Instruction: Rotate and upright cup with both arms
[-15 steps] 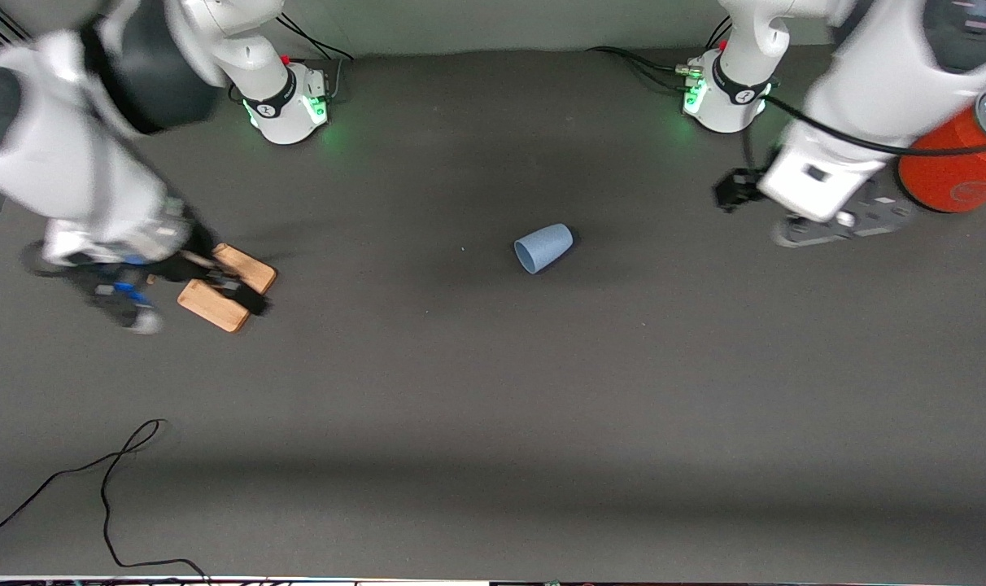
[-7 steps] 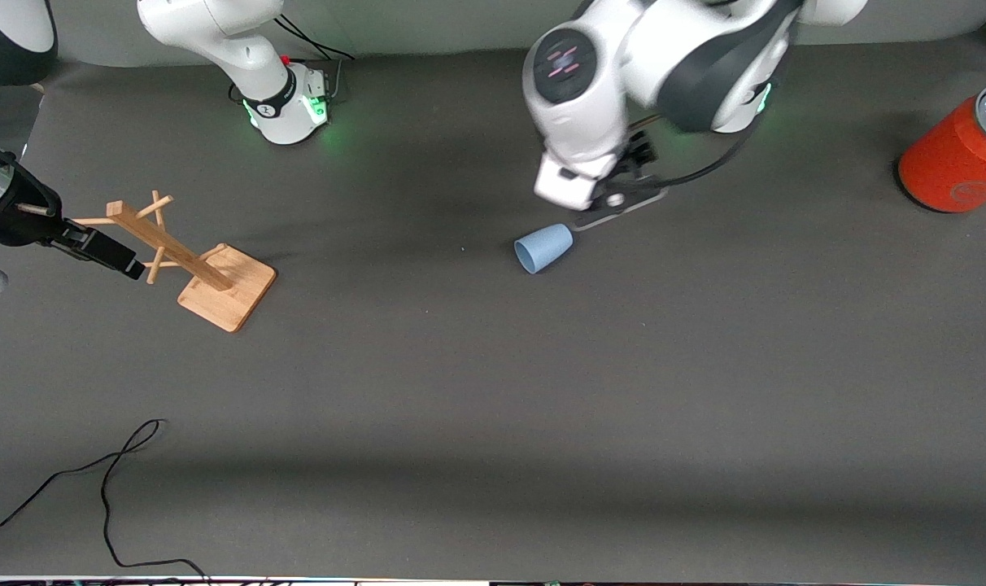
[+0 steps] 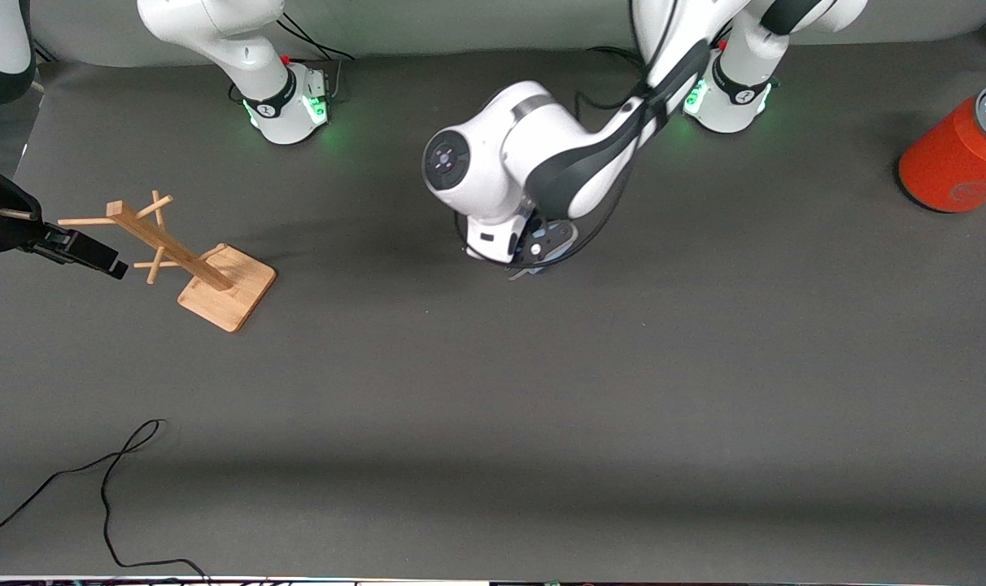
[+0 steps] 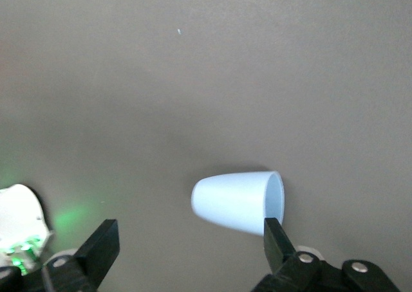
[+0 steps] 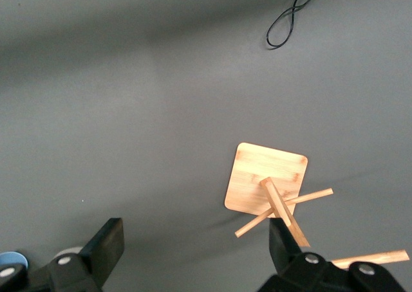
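cup point(image 4: 238, 202) lying sideways mid-worktop | left claw point(image 4: 187, 253) hanging spread wide over it, empty | right claw point(image 5: 193, 253) waiting wide, empty, beside wooden rack point(image 3: 192, 264) | cup looking light, stiff, slippery: pinching mid-wall.

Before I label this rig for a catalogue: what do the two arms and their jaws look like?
Both arms are glossy white with rounded segments and black joint bands. The left arm has a round dark cap on its joint, and black cable loops by its wrist. Each base glows green; the right arm has a red button there. The left gripper and right gripper have black, wedge-shaped fingers.
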Robot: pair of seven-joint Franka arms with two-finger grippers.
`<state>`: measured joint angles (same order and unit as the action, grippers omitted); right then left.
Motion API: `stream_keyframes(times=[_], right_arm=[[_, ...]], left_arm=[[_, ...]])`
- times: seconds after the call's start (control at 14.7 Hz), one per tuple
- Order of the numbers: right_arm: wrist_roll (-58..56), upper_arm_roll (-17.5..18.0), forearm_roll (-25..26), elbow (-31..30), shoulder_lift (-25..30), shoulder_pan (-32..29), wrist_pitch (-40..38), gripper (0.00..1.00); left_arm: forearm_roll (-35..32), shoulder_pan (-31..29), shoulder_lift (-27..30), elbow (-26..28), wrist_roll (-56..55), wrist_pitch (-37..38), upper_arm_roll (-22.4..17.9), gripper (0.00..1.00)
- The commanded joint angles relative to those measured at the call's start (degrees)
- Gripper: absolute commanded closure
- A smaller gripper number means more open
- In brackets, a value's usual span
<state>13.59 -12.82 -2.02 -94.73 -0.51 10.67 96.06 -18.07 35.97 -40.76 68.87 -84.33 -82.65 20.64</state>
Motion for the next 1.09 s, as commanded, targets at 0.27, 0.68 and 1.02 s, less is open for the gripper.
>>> stream_keyframes(times=[0.27,0.68,1.02], right_arm=[[-2.51,2.36,-0.89,-1.25,2.09,-1.70,0.27,0.00],[-2.51,2.44,-0.89,-1.69,2.26,-2.23,-0.08,0.00],[-5.41,7.81,-0.62,-2.04,3.14,-8.29,-0.52,0.00]], left_arm=[[-6.10,4.02,-10.82,-3.40,-4.88,-1.20,-0.95,0.00],[-6.54,5.16,-11.53,1.53,-4.88,-1.29,-0.95,0.00],[-5.84,5.60,-12.15,2.41,-6.20,-0.68,-0.95,0.20]])
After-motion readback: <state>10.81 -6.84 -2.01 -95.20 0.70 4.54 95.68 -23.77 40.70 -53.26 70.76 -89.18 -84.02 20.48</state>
